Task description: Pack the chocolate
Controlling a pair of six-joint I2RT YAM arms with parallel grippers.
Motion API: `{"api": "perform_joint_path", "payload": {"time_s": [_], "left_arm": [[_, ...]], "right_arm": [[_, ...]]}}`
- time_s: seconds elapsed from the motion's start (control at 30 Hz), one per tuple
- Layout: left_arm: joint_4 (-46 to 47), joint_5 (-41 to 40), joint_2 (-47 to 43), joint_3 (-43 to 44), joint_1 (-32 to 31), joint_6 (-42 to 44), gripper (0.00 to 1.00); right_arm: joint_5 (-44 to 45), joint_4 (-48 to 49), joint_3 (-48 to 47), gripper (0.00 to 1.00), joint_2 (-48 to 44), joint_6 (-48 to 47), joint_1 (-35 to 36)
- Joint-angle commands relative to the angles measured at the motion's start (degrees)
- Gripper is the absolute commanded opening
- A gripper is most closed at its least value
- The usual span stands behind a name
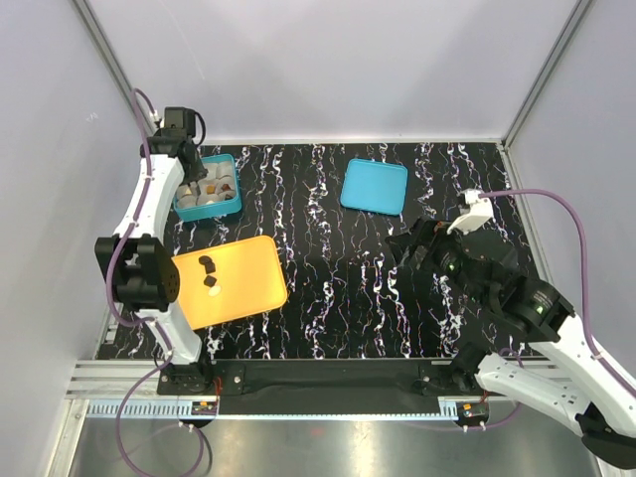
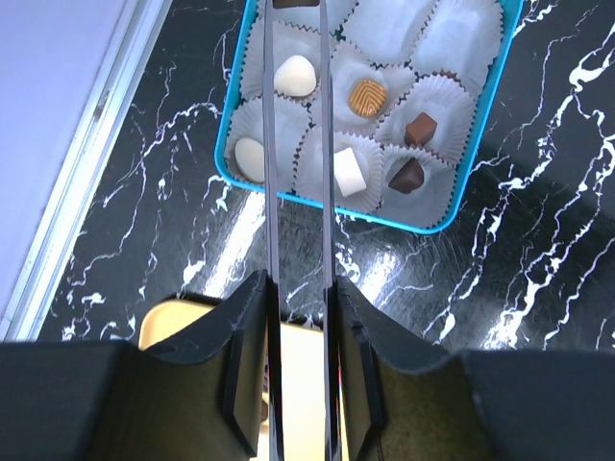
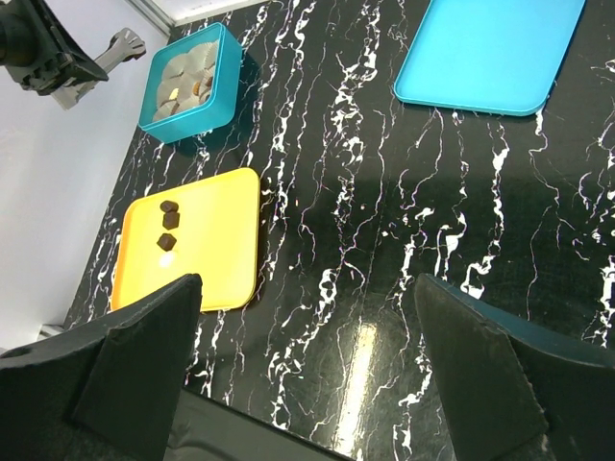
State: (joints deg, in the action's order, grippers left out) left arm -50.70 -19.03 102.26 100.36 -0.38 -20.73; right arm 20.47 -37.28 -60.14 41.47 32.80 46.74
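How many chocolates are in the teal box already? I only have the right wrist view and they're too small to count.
Observer: The left wrist view shows six in the teal box: three cream-white chocolates, one striped caramel piece, two dark brown chocolates. The box's far edge is cut off.
Operator: Is the left end effector carrying another?
Observer: Most likely. It hangs over the box, fingers narrow, with something dark between the tips at the frame's edge.
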Motion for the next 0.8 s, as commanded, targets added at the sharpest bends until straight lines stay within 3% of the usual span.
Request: {"api": "perform_joint_path", "payload": {"time_s": [0.0, 0.77], "left_arm": [[5.4, 2.1, 1.2, 3.3, 0.3, 3.0, 0.29], [7.5, 0.4, 7.3, 1.7, 2.1, 3.0, 0.32]], "right_arm": [[0.9, 2.3, -3.8, 1.00, 0.9, -0.8, -0.2], [3.0, 4.2, -7.2, 1.00, -1.6, -3.9, -0.3]]}}
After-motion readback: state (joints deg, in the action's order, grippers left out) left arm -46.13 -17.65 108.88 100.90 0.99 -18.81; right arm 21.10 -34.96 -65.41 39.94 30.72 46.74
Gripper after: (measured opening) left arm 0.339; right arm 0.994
